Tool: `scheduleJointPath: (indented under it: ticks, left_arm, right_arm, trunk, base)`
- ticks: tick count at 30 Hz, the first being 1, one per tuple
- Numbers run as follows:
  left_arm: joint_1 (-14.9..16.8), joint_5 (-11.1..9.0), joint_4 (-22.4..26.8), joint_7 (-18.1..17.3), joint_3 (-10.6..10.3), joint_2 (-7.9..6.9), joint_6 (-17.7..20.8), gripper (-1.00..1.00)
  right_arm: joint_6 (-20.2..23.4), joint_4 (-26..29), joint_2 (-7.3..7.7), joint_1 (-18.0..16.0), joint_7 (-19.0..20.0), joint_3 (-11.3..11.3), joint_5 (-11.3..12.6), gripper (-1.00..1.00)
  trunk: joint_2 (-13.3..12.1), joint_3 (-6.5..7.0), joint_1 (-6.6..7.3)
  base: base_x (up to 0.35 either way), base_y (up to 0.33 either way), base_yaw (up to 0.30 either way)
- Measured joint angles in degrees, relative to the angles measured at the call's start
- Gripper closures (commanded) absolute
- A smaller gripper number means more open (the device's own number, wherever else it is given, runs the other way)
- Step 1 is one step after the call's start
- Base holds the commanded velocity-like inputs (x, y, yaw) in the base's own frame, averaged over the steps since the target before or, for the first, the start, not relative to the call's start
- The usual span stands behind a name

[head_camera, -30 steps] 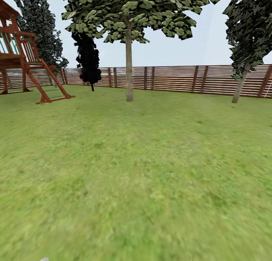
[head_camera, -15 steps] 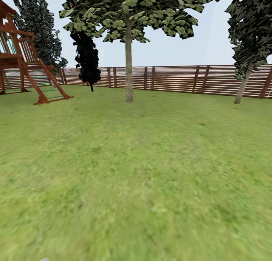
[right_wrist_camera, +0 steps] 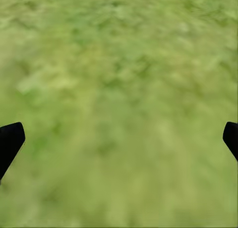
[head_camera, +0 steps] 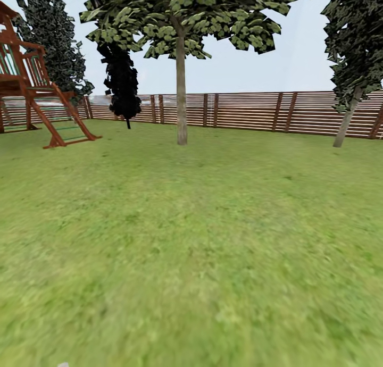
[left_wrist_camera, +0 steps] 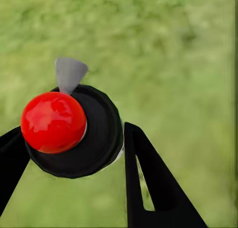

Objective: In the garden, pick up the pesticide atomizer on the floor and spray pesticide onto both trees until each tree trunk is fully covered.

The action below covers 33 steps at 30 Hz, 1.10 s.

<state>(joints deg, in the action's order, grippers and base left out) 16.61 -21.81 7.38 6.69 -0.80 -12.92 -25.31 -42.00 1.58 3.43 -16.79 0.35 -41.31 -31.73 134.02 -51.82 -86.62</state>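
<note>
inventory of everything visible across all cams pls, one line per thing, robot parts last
lawn: 1, green, covers the ground in all views
fence: 1, brown horizontal slats, along the far edge
trees: 2, grey-beige trunks, one centre, one leaning far right
dark columnar trees: 2, black and dark green, back left
play frame: 1, red-brown wood, far left
atomizer: 1, black body, red knob, grey nozzle, between the left jaws
left gripper: 1, black, jaws closed on the atomizer
right gripper: 1, black, jaws wide apart over grass
</note>
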Motion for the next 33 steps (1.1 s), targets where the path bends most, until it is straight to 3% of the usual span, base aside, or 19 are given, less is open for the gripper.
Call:
scheduleJointPath:
  ticks: [33]
  left_arm:
    - [0.00, -0.03, 0.00, 0.00, 0.00, 0.00, 0.00, 1.00]
  right_arm:
    - [0.02, 0.00, 0.00, 0.00, 0.00, 0.00, 0.00, -1.00]
  trunk:
    - [0.00, 0.00, 0.00]
  base:
    - [0.342, 0.000, 0.000]
